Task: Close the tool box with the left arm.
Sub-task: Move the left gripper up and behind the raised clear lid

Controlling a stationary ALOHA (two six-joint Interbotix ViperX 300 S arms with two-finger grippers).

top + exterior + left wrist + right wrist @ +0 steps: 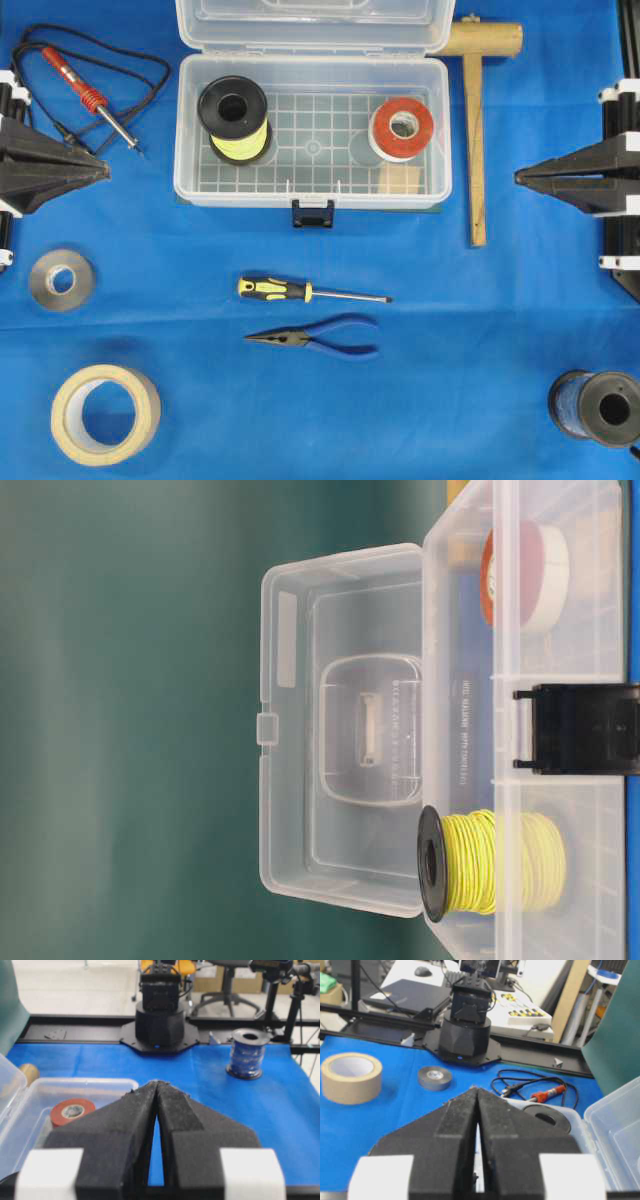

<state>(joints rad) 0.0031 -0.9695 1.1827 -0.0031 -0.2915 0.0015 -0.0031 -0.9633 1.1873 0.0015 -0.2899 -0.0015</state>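
The clear plastic tool box (312, 196) stands open at the back middle of the blue cloth, its lid (315, 25) raised behind it and its dark blue latch (312, 213) at the front wall. Inside are a yellow wire spool (235, 120) and a red and white tape roll (402, 128). The table-level view shows the lid (340, 730) standing upright. My left gripper (105, 170) (158, 1084) is shut and empty, well left of the box. My right gripper (520, 178) (477, 1090) is shut and empty, right of the box.
A soldering iron (90, 95) lies at the back left and a wooden mallet (475, 130) just right of the box. A screwdriver (300, 291) and pliers (320, 337) lie in front. There is also grey tape (62, 280), masking tape (105, 413) and a blue wire spool (597, 407).
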